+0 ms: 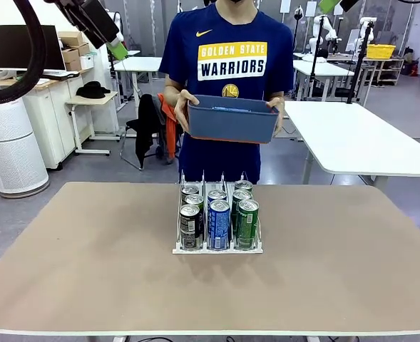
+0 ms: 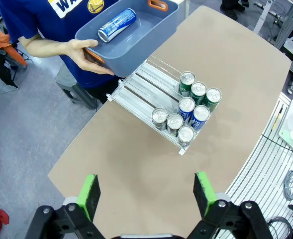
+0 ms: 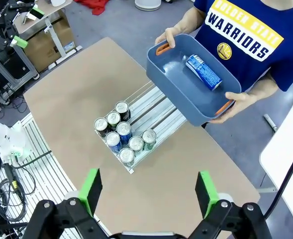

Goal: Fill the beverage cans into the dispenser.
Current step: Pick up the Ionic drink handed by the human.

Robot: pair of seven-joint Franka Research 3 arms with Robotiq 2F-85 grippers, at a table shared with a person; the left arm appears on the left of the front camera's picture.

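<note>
- Green pads of my left gripper [image 2: 146, 186] are the closest thing in the left wrist view. They stand wide apart and nothing is between them. My right gripper [image 3: 147, 185] looks the same: its fingers are spread and hold nothing. Both grippers hang high over the table [image 1: 88, 271].
- Good. Where do you see the dispenser?
- I see the dispenser [image 1: 217, 250] at the middle of the table's far edge. Its three lanes run from that edge toward my side.
- And what is inside it?
- I count eight beverage cans [image 2: 186, 107], all upright and packed together at the end of the lanes nearest to my side. Three dark ones stand in the left lane, two blue-and-white ones in the middle lane and three green ones in the right lane. The part of the lanes by the far edge is bare.
- Is somebody at the table?
- Yes, a person [image 1: 227, 57] stands behind the far edge and holds a blue bin [image 1: 231, 121], with one hand [image 1: 183, 107] on each short side. The bin is in the air over the far edge and does not touch the table. One blue-and-white can [image 3: 203, 72] lies on its side in the bin.
</note>
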